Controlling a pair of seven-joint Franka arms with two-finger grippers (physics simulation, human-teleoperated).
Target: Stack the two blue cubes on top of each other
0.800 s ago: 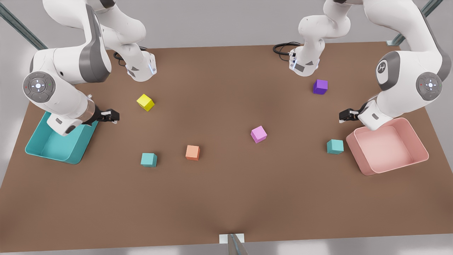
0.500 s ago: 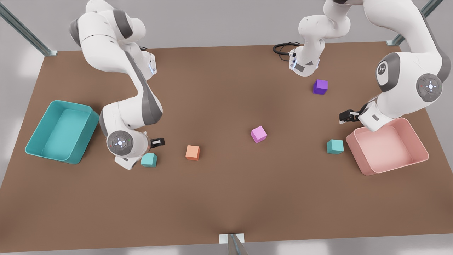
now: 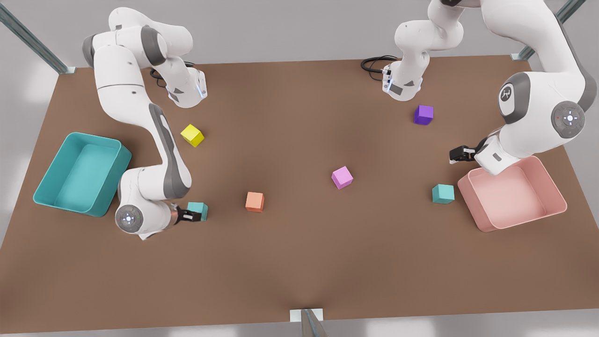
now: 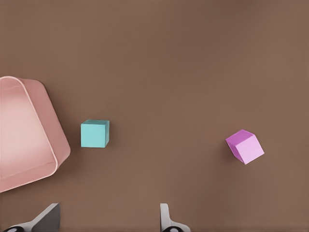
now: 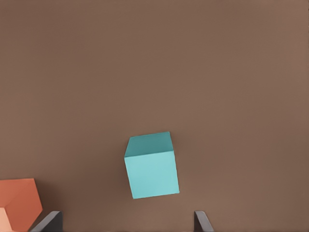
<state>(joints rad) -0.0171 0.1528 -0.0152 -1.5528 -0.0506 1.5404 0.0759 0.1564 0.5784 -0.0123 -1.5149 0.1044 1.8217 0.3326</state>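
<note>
Over the brown matte table, swung away from the large teal open bin in under 1 second: right gripper, fingers spread wide, empty, now right at the first small teal matte cube. Grasp looks next. Waiting by the pink open bin: left gripper, open, empty. Just beside that bin, well apart from its twin: second small teal matte cube.

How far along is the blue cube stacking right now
Nothing is stacked yet: both cubes sit apart on the table. In hand: the right gripper, fingers open, is at one blue cube. The left gripper waits open above the other blue cube. Grasp, carry and placing remain.
</note>
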